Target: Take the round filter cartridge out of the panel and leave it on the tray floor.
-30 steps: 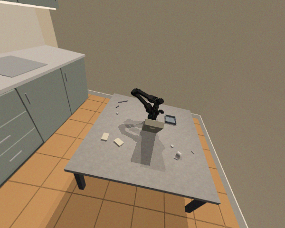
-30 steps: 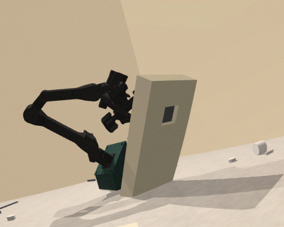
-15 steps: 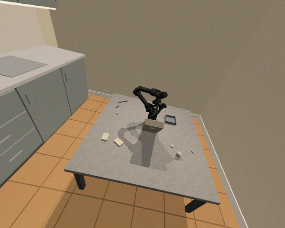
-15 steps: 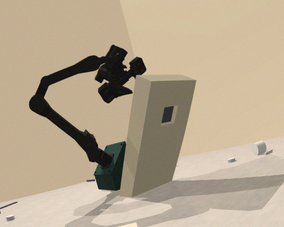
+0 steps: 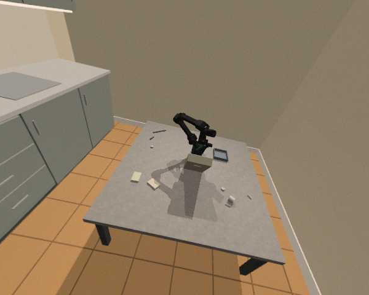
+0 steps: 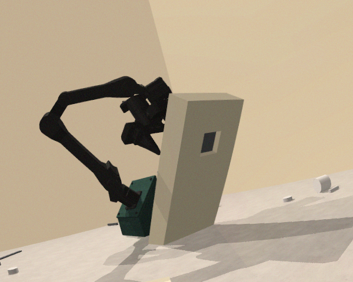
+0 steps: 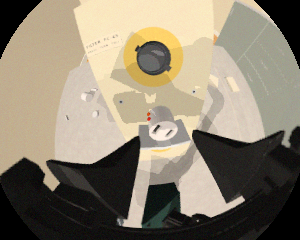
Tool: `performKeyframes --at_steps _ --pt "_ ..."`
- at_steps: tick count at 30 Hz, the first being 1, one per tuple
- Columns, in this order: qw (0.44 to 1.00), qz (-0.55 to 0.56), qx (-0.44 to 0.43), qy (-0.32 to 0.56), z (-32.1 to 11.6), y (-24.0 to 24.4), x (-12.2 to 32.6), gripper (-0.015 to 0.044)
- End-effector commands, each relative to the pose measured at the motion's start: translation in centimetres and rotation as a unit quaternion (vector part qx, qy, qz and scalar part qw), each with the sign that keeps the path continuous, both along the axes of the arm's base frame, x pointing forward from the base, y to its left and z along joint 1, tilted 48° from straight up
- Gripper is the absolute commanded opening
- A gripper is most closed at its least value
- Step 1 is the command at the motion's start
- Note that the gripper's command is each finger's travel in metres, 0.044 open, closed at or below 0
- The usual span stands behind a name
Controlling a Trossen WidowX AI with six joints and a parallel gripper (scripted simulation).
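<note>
The grey round cartridge (image 7: 161, 116) is out of the panel (image 5: 194, 164) (image 6: 197, 182) (image 7: 192, 30). In the wrist view its face with two dark slots points toward the camera, and small red marks show on its side. It appears over or on a grey ledge (image 7: 181, 132) low on the panel's front; contact cannot be told. The round bore (image 7: 153, 58) inside the yellow ring is dark and empty. My gripper (image 7: 166, 136) is open, its fingertips either side of the cartridge in the picture, not gripping it. The tray (image 5: 221, 159) stands right of the arm base.
The green arm base (image 5: 197, 149) (image 6: 137, 206) stands close behind the panel. A white cylinder (image 5: 231, 200) (image 6: 322, 183) and a small white disc (image 5: 222, 188) (image 6: 287, 198) lie on the table beyond it. Two cream blocks (image 5: 136, 176) (image 5: 153, 184) lie on the left side.
</note>
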State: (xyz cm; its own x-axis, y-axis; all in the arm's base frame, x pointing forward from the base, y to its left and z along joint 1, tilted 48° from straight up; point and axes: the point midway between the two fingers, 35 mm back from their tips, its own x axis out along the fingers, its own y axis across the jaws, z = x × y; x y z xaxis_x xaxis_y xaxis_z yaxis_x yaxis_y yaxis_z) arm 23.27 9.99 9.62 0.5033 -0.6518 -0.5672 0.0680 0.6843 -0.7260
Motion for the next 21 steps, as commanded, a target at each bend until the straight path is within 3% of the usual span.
performKeyframes --at_steps 1,21 --pt "1.000 0.003 -0.008 0.024 -0.4 -0.4 -0.3 0.0305" --pt "1.000 0.004 -0.007 0.024 -2.3 -2.5 1.3 0.0305"
